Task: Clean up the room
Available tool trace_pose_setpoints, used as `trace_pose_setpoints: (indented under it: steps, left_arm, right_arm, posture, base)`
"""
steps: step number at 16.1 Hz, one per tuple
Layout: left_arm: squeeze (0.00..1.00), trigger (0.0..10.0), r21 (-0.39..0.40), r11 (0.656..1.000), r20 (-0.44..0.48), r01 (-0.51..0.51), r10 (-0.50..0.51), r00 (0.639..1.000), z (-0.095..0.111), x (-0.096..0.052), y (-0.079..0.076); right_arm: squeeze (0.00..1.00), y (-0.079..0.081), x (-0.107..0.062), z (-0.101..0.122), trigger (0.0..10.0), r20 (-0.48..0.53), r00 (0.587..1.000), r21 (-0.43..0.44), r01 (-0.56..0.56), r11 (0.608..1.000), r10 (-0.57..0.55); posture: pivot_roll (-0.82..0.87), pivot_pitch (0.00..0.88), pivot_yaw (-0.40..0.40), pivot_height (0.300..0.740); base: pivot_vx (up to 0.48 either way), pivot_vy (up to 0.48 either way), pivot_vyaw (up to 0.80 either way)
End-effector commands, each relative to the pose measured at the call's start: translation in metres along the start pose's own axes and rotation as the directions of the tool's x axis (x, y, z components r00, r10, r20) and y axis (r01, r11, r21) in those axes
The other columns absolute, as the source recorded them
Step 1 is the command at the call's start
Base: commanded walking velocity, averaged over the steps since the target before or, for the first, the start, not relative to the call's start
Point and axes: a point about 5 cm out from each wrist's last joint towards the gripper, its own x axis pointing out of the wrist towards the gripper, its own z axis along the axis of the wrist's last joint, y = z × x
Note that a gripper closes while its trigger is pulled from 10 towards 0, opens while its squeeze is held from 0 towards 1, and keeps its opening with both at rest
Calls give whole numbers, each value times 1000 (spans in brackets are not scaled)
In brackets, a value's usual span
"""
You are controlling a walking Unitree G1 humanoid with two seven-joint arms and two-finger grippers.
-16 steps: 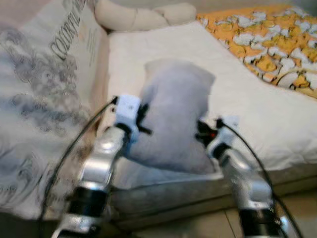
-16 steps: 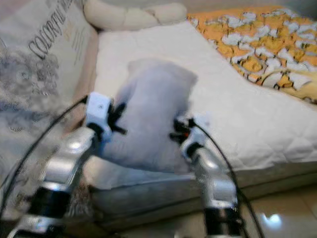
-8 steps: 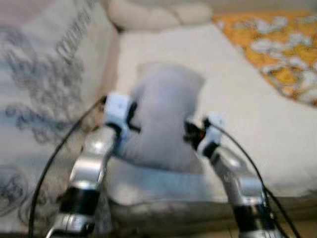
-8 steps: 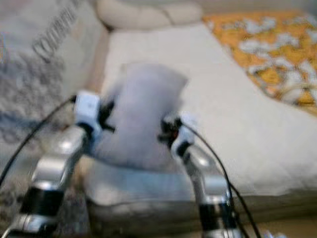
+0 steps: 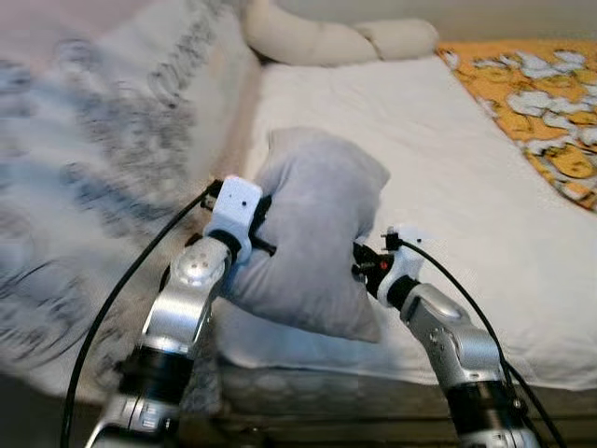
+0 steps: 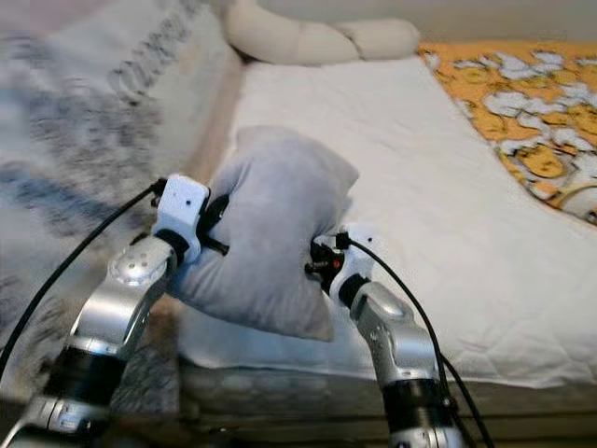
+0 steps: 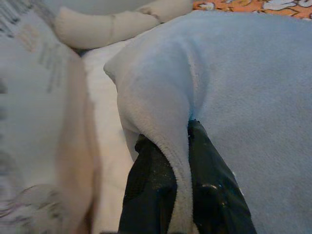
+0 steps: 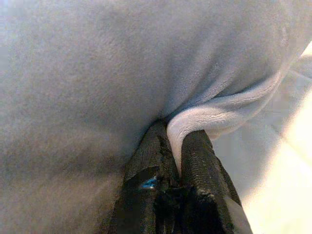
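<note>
I have both arms raised in front of me, carrying a soft pale grey plush pillow [image 5: 317,238] between them above the near edge of the white quilted mattress [image 5: 448,159]. My left gripper [image 7: 168,195] is clamped on a fold of the pillow's seam, its two black fingers [image 7: 151,185] pressed together with only the pinched fabric between them. My right gripper [image 8: 178,161] is likewise closed tight on a rolled edge of the same pillow, with the fabric squeezed between its fingers [image 8: 200,161]. The pillow hangs tilted, upper corner toward the head of the bed, lower corner over the mattress's front edge. To my left lies a pale printed cloth with grey floral patterning [image 5: 103,187]; it carries lettering near its upper part, but this is blurred and I cannot read it. No other labels or brand marks are legible. At the head of the mattress lies a cream segmented bolster cushion [image 5: 326,39], well apart from the pillow. An orange blanket with a white and yellow pattern [image 5: 541,103] covers the far right side of the bed. Between the pillow and that blanket, the mattress surface is bare and open. The mattress's front edge runs just beneath my forearms.
</note>
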Motion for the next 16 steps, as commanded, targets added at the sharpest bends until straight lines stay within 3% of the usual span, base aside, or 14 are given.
trace_pose_setpoints:
  steps: [1, 2, 4, 8, 9, 11, 14, 16]
  left_arm:
    - [0, 10000, 42, 999, 68, 9, -12, 998, 16, 7, 1]
    - [0, 10000, 45, 999, 76, 13, -17, 997, 20, 12, 2]
    - [0, 10000, 90, 996, 85, 27, -35, 996, 23, 29, 1]
    - [0, 10000, 110, 994, 72, 2, -10, 997, 23, 44, 1]
    - [0, 10000, 104, 994, 63, -38, 31, 998, 22, 50, 4]
    - [0, 10000, 72, 992, 28, -100, 99, 995, 11, 53, 8]
    - [0, 10000, 19, 977, -33, -213, 214, 976, -3, 51, 20]
    - [0, 10000, 15, 946, -51, -324, 324, 945, -11, 47, 35]
  right_arm:
    - [0, -3, 3, 5, 10000, 20, 1000, -13, 6, 1000, -5]
    - [1000, -8, 5, 6, 10000, 28, 999, -15, 46, 999, -45]
    - [1000, -27, 7, 7, 10000, 53, 986, -19, 159, 987, -158]
    - [1000, -34, -3, 7, 10000, 89, 983, 6, 158, 987, -158]
    - [1000, -36, -10, 5, 10000, 99, 985, -37, 148, 988, -144]
    - [1000, -36, -17, 7, 10000, 130, 988, -32, 91, 995, -86]
    - [1000, -30, -22, 11, 10000, 122, 992, -70, 33, 997, -24]
    - [1000, -14, -27, 16, 10000, 116, 985, -130, -115, 985, 130]
  posture:
    - [-56, 0, 64, 740]
    - [-57, 0, 68, 740]
    - [-66, 0, 83, 740]
    - [-89, 0, 99, 740]
    - [-94, 0, 102, 740]
    - [-102, 0, 105, 740]
    - [-113, 0, 108, 740]
    - [-117, 0, 105, 740]
  base:
    - [0, 0, 0]
    - [0, 0, 0]
    - [0, 0, 0]
    - [0, 0, 0]
    - [0, 0, 0]
    - [0, 0, 0]
    - [0, 0, 0]
    - [0, 0, 0]
